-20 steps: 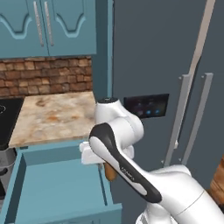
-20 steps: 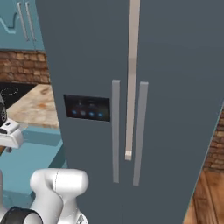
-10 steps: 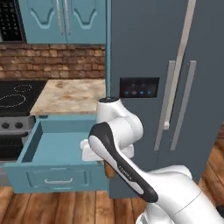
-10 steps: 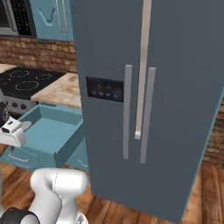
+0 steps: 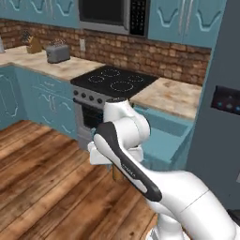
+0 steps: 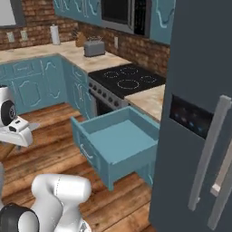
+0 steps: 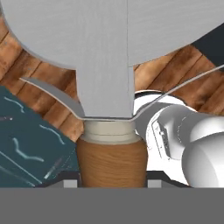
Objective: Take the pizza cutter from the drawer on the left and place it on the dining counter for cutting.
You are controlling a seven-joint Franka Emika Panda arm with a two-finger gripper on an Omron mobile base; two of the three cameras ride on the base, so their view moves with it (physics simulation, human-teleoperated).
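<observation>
My gripper (image 7: 111, 183) is shut on the pizza cutter (image 7: 112, 158). Its stubby brown wooden handle sits between the fingertips and the grey round blade fans out above. In the left base view the gripper (image 5: 115, 171) hangs under the white hand, over the wooden floor, with the cutter's brown handle (image 5: 116, 173) showing below it. The teal drawer (image 6: 118, 139) stands pulled open with a bare teal inside; it lies right of the hand (image 5: 165, 134). The dining counter is out of view.
A black stove (image 5: 115, 81) stands left of a short marbled slab (image 5: 172, 96). The dark grey fridge (image 6: 199, 108) rises at the right. A toaster (image 5: 57, 53) sits on the back counter. Wooden floor (image 5: 42, 178) spreads to the left.
The whole picture has swung as the base turned left: the fridge slid to the right edge, and the stove, back counter and floor came into view. The cutter stays held.
</observation>
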